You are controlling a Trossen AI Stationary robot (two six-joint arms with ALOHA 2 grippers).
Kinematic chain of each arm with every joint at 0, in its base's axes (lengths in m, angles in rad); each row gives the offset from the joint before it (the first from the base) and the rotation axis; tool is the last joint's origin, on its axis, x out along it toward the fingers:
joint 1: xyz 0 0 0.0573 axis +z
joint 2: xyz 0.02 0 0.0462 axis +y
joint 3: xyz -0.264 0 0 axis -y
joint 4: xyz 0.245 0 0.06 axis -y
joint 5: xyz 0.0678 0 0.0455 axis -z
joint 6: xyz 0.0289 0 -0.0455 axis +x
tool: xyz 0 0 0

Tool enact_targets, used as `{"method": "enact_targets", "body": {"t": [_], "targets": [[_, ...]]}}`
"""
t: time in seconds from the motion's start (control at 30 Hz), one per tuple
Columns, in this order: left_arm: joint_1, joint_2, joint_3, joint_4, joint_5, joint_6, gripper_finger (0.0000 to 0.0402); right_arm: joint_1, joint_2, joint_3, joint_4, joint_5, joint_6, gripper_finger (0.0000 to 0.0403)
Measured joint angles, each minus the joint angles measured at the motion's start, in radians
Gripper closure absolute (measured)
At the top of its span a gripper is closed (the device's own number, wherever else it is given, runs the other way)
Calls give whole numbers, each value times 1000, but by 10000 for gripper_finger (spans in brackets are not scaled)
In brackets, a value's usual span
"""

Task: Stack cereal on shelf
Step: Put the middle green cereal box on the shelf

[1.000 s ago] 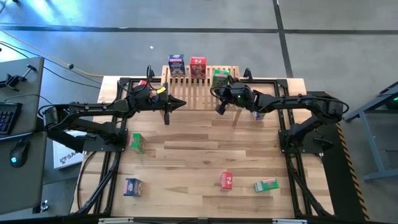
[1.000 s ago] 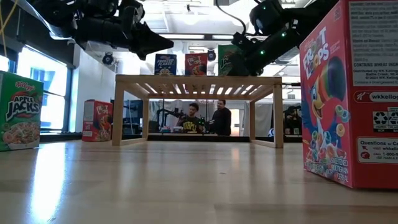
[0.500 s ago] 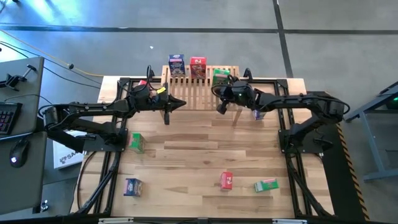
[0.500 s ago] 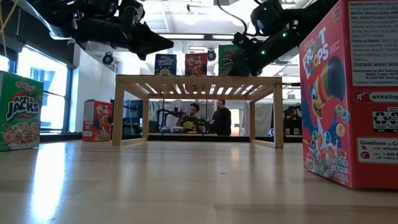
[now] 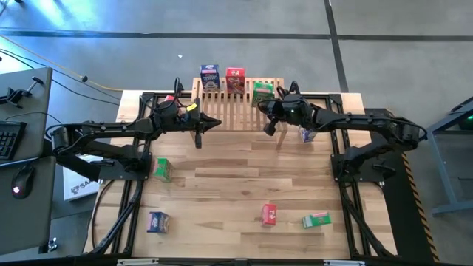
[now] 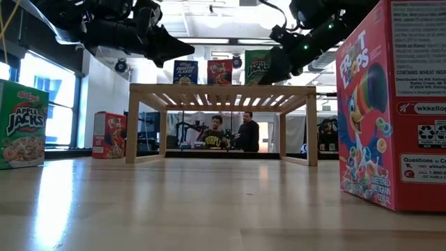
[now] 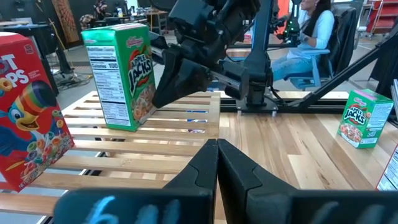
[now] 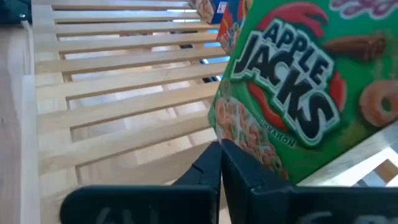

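Note:
The wooden shelf [image 5: 238,105] stands at the table's far middle. On its slats stand three cereal boxes: a blue one [image 5: 210,76], a red one [image 5: 235,79] and a green one [image 5: 261,93], upright on its bottom. My right gripper [image 5: 264,106] is shut. It hangs over the shelf's right part, its tips beside the green box's [image 7: 121,71] lower near corner. My left gripper [image 5: 216,124] is shut and level above the shelf's near left part, holding nothing. My right gripper's shut fingertips [image 8: 219,149] stand right at the green box's lower edge [image 8: 249,146], coming slanting down from the table's right side. I cannot tell whether they touch the box.
More cereal boxes lie about the table: green [image 5: 162,169] at the left, blue [image 5: 157,222] near left, red [image 5: 269,214] and a green one on its side [image 5: 315,219] near right, one [image 5: 307,134] under the right arm, a red one [image 6: 109,134] behind the left arm.
My right gripper has risen and drawn back a little toward the table's right edge, staying shut. The green box stays on the shelf and now shows more fully beside the fingers.

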Motion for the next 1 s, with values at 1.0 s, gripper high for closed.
{"method": "enact_targets", "body": {"t": [1.0], "targets": [[-1, 0, 0, -2, 0, 0, 401, -100, 36, 2, 64, -91, -5, 403]]}}
